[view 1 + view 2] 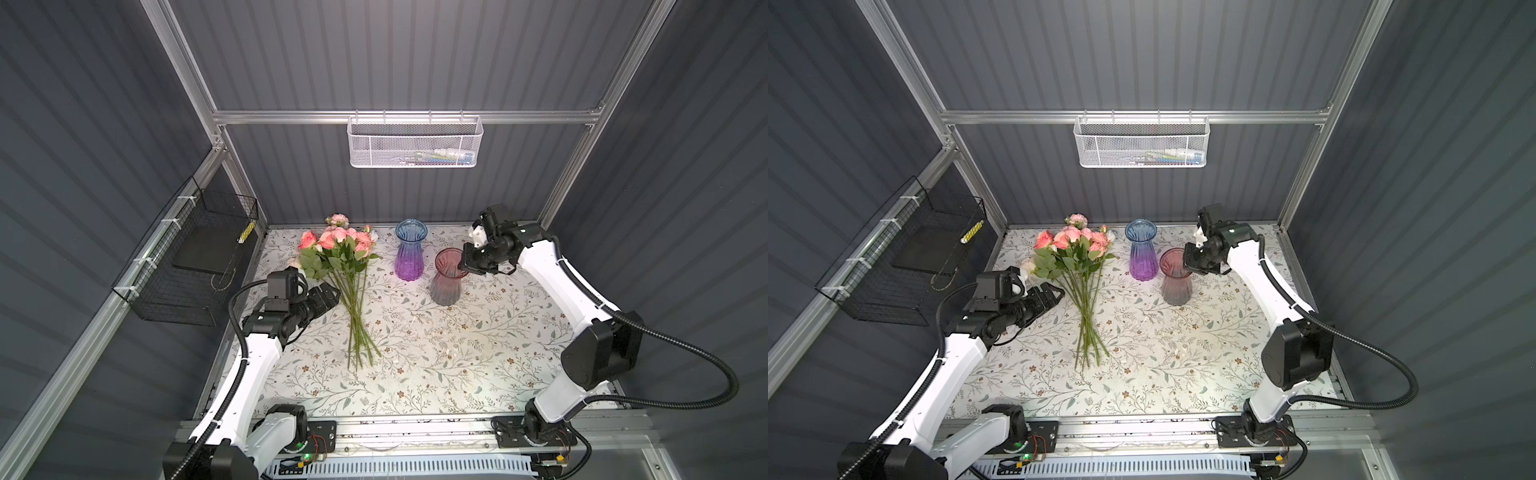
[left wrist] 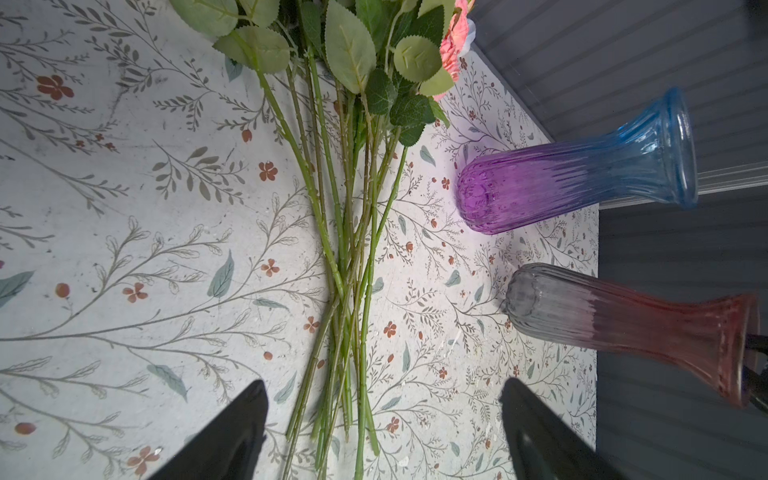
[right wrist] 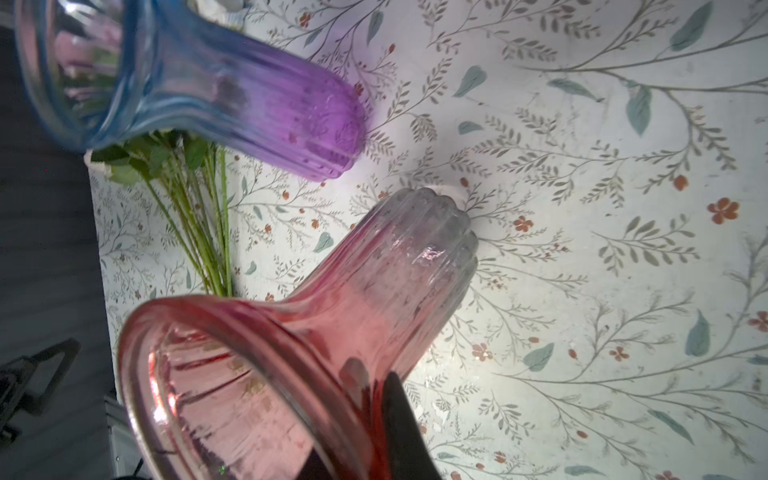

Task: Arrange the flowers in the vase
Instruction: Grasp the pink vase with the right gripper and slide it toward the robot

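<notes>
Left fingers (image 2: 232, 436) gape wide and empty just at nine o'clock of the flowers (image 1: 338, 257) lying flat on the worktop (image 1: 457, 353). Right fingers (image 3: 401, 424), seemingly, pinch the pink vase (image 1: 444, 286) rim at three o'clock. Best to close where stems (image 2: 349, 266) cross, keeping the vase steady.
</notes>
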`<state>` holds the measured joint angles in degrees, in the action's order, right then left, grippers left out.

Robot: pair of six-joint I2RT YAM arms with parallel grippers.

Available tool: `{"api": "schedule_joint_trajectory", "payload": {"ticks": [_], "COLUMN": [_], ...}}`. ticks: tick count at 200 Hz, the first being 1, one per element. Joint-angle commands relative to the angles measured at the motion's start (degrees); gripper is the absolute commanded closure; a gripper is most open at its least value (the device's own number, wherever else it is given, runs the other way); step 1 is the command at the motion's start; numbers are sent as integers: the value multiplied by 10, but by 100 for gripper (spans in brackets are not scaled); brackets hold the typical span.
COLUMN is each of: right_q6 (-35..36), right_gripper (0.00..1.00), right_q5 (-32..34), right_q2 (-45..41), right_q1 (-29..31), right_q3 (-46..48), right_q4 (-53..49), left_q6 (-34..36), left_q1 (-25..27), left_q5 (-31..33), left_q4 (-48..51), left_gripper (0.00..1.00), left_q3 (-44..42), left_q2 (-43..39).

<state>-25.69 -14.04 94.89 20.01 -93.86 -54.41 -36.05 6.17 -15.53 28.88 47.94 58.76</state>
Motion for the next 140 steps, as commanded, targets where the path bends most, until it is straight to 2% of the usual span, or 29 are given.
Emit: {"api": "schedule_joint_trajectory", "payload": {"ticks": [1, 46, 69, 99, 140], "right_q6": [-13, -34, -33, -48, -45], "right_gripper": [100, 100, 100, 100, 100], "right_q5": [-25, -14, -9, -46, -27], "right_q2": [-45, -61, -53, -53, -47], "right_q1": [49, 113, 120, 122, 130], "right_q3": [10, 47, 47, 73, 79], "right_q4": [36, 41, 39, 71, 65], "left_q6": [4, -2, -6, -11, -9], "left_q1": [-3, -2, -2, -2, -2], "left_q5": [-20, -21, -12, -18, -29], "left_q4": [6, 5, 5, -6, -10], "left_gripper": [12, 12, 12, 11, 11], "left_q3": [-4, -22, -32, -39, -35], "left_q2": [2, -14, -23, -21, -7]}}
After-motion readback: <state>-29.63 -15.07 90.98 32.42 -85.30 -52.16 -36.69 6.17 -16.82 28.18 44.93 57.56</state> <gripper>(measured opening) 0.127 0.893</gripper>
